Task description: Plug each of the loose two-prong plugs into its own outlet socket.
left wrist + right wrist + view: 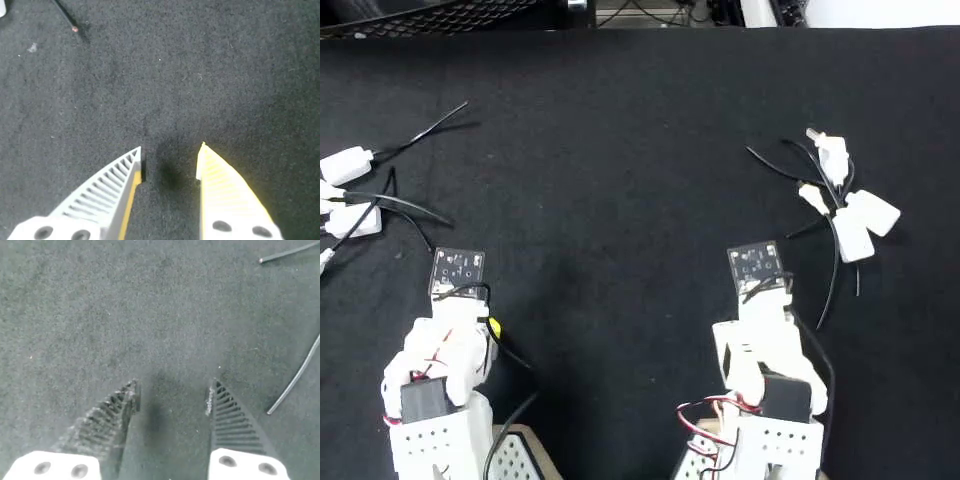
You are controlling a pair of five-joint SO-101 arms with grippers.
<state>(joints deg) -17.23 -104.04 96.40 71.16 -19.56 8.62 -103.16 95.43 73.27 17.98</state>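
Note:
On the black table's right side lies a cluster of white plugs and sockets point(848, 205) with thin black cables; one plug point(831, 150) shows its prongs at the far end. A second group of white pieces point(350, 190) with black cables lies at the left edge. My left arm point(445, 350) is at the near left and my right arm point(765, 340) at the near right, both apart from the clusters. The left gripper point(171, 150) is open over bare cloth. The right gripper point(174, 386) is open too, with nothing between its fingers.
A loose black cable end point(75, 29) with a copper tip lies ahead of the left gripper. Two black cable pieces point(295, 377) run beside the right gripper. The table's far edge point(640, 28) borders dark equipment. Open cloth separates the two clusters.

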